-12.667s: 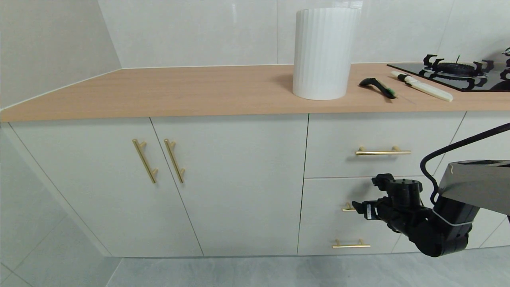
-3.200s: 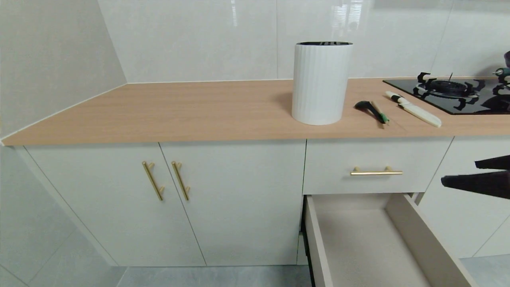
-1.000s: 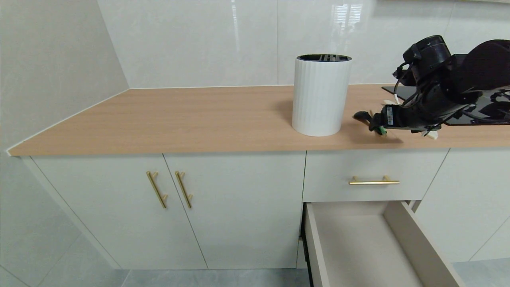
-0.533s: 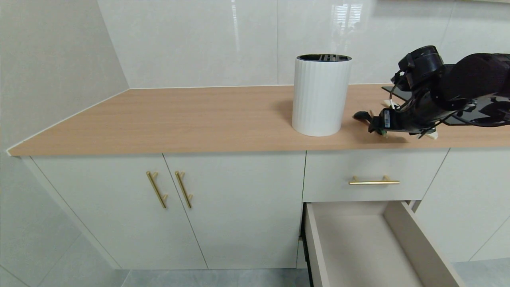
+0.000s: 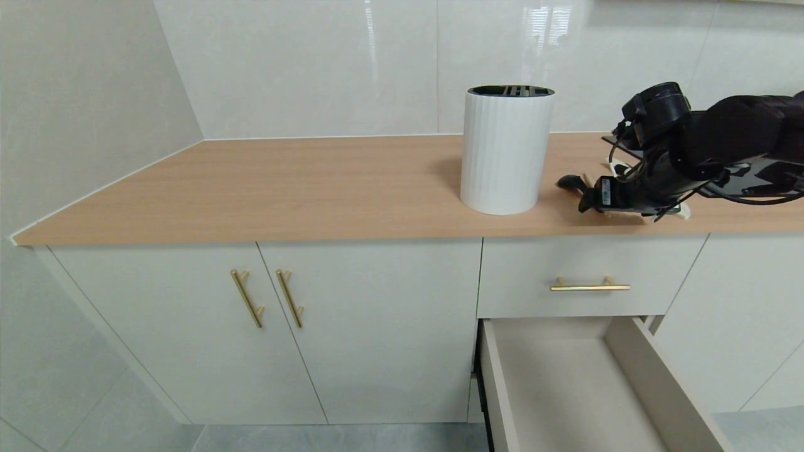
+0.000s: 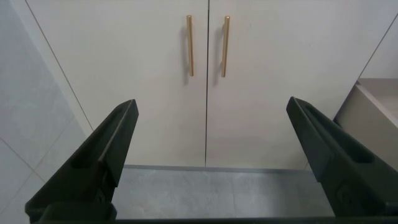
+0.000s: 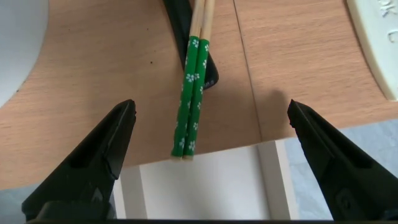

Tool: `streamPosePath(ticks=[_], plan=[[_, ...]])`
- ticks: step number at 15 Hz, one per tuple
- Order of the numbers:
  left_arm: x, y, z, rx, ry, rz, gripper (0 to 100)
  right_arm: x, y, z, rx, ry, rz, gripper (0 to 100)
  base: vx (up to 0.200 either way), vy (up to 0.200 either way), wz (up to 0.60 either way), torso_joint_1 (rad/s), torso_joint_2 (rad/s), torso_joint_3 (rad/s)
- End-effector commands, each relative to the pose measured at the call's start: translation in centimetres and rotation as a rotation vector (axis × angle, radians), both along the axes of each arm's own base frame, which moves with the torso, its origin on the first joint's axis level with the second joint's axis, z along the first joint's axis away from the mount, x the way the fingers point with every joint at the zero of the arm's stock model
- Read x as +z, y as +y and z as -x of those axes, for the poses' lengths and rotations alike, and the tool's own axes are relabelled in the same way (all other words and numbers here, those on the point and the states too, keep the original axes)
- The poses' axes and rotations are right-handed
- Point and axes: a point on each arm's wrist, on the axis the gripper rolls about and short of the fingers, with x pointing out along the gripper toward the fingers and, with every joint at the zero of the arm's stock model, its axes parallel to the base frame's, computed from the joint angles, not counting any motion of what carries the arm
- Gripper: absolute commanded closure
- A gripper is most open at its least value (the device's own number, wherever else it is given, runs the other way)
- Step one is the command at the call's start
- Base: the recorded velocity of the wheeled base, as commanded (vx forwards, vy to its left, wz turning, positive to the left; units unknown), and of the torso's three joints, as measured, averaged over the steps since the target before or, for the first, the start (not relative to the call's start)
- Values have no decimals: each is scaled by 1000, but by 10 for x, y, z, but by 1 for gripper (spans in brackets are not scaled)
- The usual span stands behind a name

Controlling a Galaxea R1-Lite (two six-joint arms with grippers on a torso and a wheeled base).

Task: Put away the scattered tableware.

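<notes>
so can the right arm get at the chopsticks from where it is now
Probably yes. The right gripper is open just above the chopsticks, straddling their green ends with nothing between. They lie partly across a black utensil near the counter edge, so the pinch may be awkward.

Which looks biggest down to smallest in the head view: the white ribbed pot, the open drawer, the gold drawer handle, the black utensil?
1. pale open drawer, nearest the camera, so unsure.
2. white ribbed pot.
3. gold drawer handle.
4. black utensil, partly hidden.
</notes>
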Motion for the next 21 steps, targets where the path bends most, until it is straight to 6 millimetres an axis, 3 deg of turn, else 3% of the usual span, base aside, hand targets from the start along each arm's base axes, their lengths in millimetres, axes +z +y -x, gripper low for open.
streamPosePath(ticks=[1,2,11,14,18,21], plan=[[0,0,0,0,1,1,0,-1,0,-1,0,2,0,0,0,0,0,0,0,0],[0,0,0,0,1,1,0,-1,0,-1,0,4,1,100,0,0,0,0,0,0],[0,0,0,0,1,1,0,4,-10,1,-23,-10,-3,100,0,0,0,0,0,0],[0,0,0,0,1,1,0,27,-17,16,-37,-66,-18,100,0,0,0,0,0,0],[0,0,0,0,1,1,0,80,-30,102,-2,-166,-94,100,0,0,0,0,0,0],[0,0,0,0,1,0,0,88,-42,188,115,-178,-181,100,0,0,0,0,0,0]])
